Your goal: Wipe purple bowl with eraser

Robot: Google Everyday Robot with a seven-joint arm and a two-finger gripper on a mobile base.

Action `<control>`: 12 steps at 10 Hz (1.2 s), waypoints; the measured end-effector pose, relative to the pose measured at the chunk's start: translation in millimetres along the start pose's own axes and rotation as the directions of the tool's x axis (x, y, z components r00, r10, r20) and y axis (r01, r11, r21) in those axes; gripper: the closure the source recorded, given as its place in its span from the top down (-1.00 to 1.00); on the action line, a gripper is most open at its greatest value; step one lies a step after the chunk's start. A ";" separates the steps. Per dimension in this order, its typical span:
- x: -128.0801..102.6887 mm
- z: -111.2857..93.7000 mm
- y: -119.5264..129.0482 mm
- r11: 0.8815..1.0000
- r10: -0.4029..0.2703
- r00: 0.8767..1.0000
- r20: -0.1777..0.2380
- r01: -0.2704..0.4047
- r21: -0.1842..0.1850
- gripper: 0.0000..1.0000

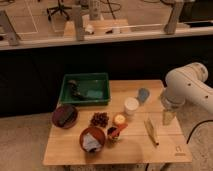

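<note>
The purple bowl [65, 116] sits at the table's left edge, with something dark inside it that I cannot identify. My gripper [169, 118] hangs pointing down from the white arm [187, 87] over the right side of the table, far from the bowl. A long pale object [151, 131] lies on the table just left of and below the gripper. I cannot tell which thing is the eraser.
A green tray [86, 89] with small items stands at the back left. An orange-red bowl [93, 138] with pale contents, dark grapes [100, 119], a white cup [131, 105], a blue cup [143, 94] and small orange items [118, 125] crowd the wooden table [65, 150].
</note>
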 end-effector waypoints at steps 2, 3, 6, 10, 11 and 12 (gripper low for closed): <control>-18.4 -15.5 -10.5 0.997 -0.069 0.997 0.041 0.068 0.043 0.60; -38.7 -32.4 -16.9 0.990 -0.126 0.990 0.070 0.121 0.077 0.60; -108.9 -71.8 -30.6 0.956 -0.272 0.953 0.131 0.252 0.153 0.60; -208.3 -115.1 -40.7 0.882 -0.446 0.883 0.146 0.407 0.237 0.60; -229.5 -120.0 -42.3 0.866 -0.475 0.870 0.135 0.434 0.248 0.60; -237.7 -121.9 -42.6 0.859 -0.485 0.865 0.130 0.444 0.253 0.60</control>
